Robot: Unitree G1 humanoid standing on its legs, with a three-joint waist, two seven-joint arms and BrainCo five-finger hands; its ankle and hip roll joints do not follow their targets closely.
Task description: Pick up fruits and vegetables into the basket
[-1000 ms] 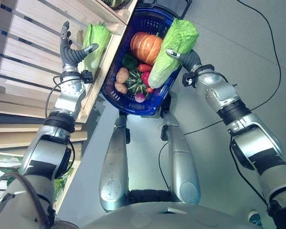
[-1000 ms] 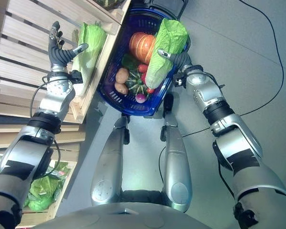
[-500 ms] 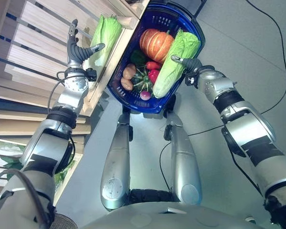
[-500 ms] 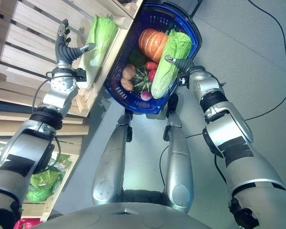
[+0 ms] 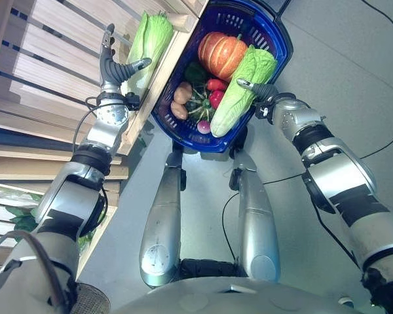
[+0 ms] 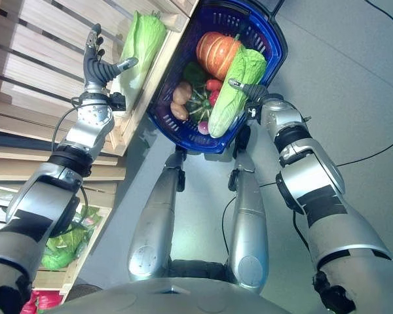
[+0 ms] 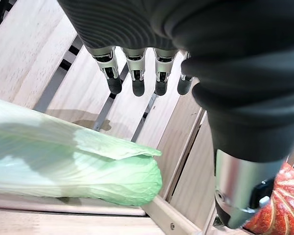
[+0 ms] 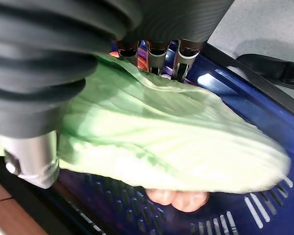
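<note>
Left hand [image 5: 112, 69] is raised over the wooden slatted shelf [image 5: 46, 59], fingers straight and spread, holding nothing — a napa cabbage [image 5: 149, 40] lies on the shelf just beside its thumb. Right of that, the blue basket [image 5: 272, 38] holds a pumpkin [image 5: 221, 53], potatoes [image 5: 181, 99], red peppers [image 5: 215, 91] and dark greens. Right hand [image 5: 261, 91] is letting go of a second cabbage [image 5: 239, 86] — thumb and fingers opening round it, the cabbage lying inside the basket along its right wall.
</note>
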